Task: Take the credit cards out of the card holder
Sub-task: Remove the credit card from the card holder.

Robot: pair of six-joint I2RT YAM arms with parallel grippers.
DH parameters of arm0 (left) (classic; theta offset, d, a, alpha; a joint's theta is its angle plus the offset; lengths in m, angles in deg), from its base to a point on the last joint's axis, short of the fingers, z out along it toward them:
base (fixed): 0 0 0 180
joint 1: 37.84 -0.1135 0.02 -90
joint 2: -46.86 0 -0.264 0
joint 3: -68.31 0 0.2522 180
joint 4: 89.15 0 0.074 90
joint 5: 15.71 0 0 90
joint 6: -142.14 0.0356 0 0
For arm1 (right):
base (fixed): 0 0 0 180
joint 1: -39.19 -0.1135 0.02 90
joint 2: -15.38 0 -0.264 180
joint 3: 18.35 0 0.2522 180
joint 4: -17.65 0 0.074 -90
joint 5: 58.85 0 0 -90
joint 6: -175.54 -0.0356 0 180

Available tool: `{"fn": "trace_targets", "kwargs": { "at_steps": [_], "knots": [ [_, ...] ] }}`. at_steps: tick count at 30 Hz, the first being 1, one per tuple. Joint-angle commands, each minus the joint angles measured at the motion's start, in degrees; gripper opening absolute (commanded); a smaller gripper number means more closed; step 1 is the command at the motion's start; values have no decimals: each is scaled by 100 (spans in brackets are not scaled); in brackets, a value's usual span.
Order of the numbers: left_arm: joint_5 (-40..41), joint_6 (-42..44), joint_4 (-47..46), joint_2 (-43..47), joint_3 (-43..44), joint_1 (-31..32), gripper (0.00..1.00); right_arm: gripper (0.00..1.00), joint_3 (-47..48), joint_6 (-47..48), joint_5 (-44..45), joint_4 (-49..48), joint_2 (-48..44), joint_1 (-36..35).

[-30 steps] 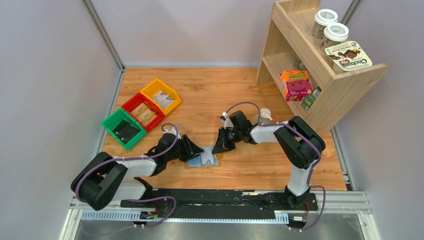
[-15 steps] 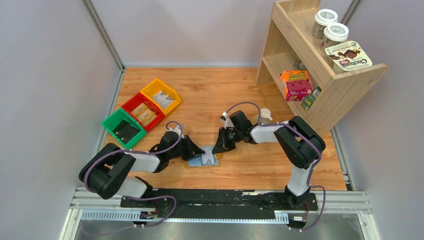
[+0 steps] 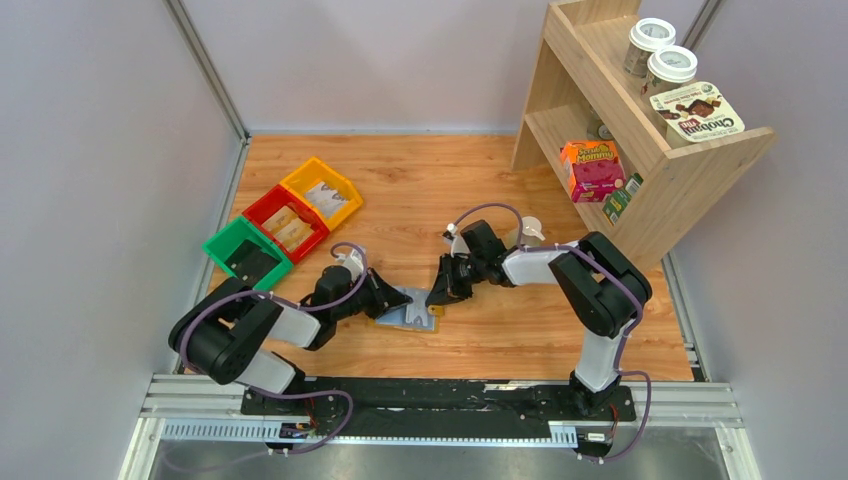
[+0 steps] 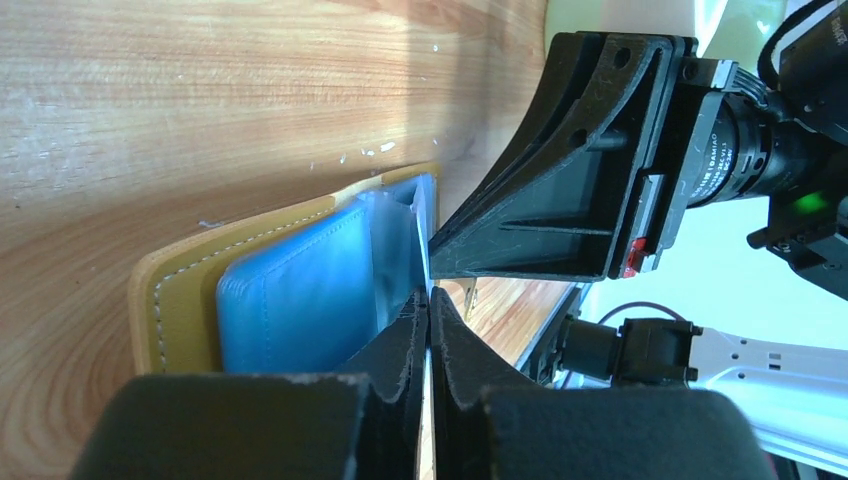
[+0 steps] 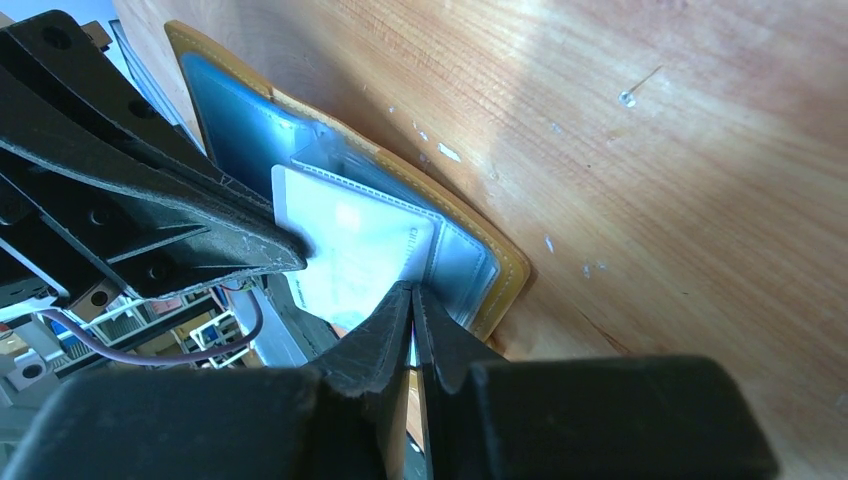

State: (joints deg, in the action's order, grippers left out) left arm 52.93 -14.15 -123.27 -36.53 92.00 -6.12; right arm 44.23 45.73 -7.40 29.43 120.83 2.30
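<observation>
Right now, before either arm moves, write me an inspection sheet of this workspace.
Surface: wooden table, a few pale specks near the wallet.
Job's things: card holder lies open between the grippers; a credit card shows in its clear sleeve.
Clutter: green bin, red bin and yellow bin in a row at far left, packets in the red and yellow ones; white cup near the shelf.
Grippers: left gripper shut on a thin pale edge, seemingly the credit card; right gripper shut on the card holder's sleeve edge.
Cables: purple cables loop along both arms, off the card holder.
Surroundings: wooden shelf at right holding lidded cups, a Chobani pack and an orange box.
</observation>
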Motion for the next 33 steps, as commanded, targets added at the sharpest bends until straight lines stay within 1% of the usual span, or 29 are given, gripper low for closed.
{"fn": "trace_targets", "kwargs": {
  "at_steps": [1,2,6,12,19,21,22,23,24,25,27,30,33],
  "knots": [
    [-412,-166,-1180,-72,-18,18,2,13,-65,246,558,365,90,6],
    [-412,-157,-1171,-28,-27,9,0,13,-65,246,559,365,99,6],
    [-333,-69,-698,349,-44,-52,0,13,-65,263,576,382,116,14],
    [-184,396,838,1132,17,-175,0,13,-57,263,585,391,151,23],
    [-35,669,1974,1957,61,-316,0,13,-57,263,594,400,134,23],
    [62,792,2640,2325,88,-369,0,13,-57,281,611,444,108,23],
    [193,931,2878,2467,140,-386,0,13,-30,298,646,470,81,23],
    [281,1011,3359,2764,175,-395,0,13,-13,325,673,505,55,23],
    [456,1151,3573,2906,254,-395,0,13,13,351,682,549,29,23],
    [649,1231,4001,3204,307,-404,0,13,40,360,708,567,-6,23],
    [904,1407,4468,3617,412,-395,0,13,110,413,760,654,-68,32],
    [1239,1408,4935,4189,509,-404,0,13,373,562,875,900,-191,32],
    [1581,1294,5104,4594,588,-395,0,14,707,676,998,1164,-480,41]
  ]
}}
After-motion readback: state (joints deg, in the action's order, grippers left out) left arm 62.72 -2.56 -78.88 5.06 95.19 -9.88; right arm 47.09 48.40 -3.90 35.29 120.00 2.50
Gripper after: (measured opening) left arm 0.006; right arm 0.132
